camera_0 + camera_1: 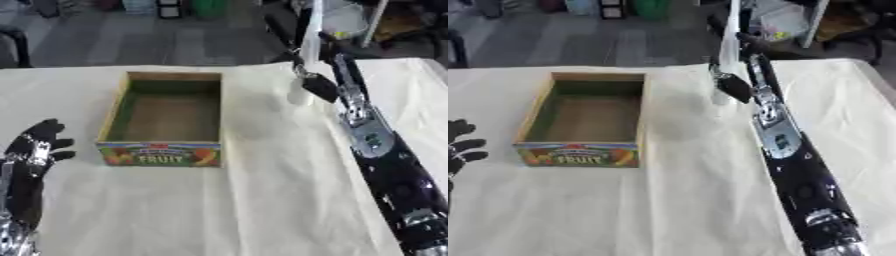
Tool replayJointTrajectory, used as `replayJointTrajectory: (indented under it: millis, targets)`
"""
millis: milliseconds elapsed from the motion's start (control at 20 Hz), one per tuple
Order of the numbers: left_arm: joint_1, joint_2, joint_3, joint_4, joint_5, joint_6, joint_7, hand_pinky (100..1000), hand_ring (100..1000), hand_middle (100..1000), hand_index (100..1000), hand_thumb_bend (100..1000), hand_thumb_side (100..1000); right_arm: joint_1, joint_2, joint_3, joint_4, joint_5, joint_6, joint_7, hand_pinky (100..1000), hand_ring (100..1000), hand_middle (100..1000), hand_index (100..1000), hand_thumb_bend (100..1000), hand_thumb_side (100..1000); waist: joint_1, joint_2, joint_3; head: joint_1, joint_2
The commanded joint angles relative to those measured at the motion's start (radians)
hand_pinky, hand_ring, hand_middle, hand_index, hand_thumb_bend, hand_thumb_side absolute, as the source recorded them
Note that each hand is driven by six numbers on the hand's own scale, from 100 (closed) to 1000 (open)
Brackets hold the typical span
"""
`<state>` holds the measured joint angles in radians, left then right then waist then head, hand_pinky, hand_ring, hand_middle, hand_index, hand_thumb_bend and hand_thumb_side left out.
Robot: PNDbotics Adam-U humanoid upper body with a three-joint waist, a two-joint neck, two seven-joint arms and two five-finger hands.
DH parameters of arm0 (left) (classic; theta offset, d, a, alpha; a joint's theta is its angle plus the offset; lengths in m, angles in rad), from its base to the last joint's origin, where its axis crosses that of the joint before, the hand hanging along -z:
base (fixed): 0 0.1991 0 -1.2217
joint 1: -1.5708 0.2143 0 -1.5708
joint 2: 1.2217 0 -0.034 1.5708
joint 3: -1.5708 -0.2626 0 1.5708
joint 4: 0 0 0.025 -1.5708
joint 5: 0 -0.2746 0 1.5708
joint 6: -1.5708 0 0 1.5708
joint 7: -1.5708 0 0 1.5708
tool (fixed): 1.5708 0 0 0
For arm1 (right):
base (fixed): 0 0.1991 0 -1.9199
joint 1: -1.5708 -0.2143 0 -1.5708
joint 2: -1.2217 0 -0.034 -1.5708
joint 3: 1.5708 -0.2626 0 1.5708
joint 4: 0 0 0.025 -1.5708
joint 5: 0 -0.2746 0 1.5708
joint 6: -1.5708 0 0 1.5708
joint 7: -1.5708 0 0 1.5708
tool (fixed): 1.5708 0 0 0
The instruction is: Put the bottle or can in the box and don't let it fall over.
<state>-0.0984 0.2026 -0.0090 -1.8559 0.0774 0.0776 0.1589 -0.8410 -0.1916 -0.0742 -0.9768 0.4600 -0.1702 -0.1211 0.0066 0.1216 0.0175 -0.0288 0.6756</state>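
Two robot hands: right (317, 86) open beside pale bottle (299, 92), left (35, 145) open beside box (163, 153)

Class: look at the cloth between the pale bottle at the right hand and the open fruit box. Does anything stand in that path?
Nothing visible does. Only bare cloth lies between the bottle, at the right hand, and the box, whose inside looks empty.

A lab or workshop room.
A cream cloth-covered table (262, 210) stands on grey bare flooring (131, 45), with cluttered equipment stands (798, 20) behind.

Black arms with silver joints; the left robot hand (35, 145) is black with silver.
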Motion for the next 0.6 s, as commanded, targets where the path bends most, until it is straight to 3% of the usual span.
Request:
replayJointTrajectory:
  millis: [50, 600]
  targets:
    - [-0.013, 0.004, -0.002, -0.018, 0.005, -0.004, -0.003, 659, 677, 724, 791, 462, 688, -0.034, -0.036, -0.010, 0.012, -0.025, 0.002, -0.004, 926, 1000, 996, 1000, 238, 456, -0.003, -0.013, 0.002, 0.015, 0.011]
    - [-0.017, 0.004, -0.002, -0.018, 0.004, -0.005, -0.004, 660, 676, 723, 792, 463, 688, -0.088, -0.072, -0.021, 0.080, -0.076, 0.004, -0.008, 925, 1000, 994, 1000, 232, 465, -0.007, -0.012, 0.010, 0.017, 0.015]
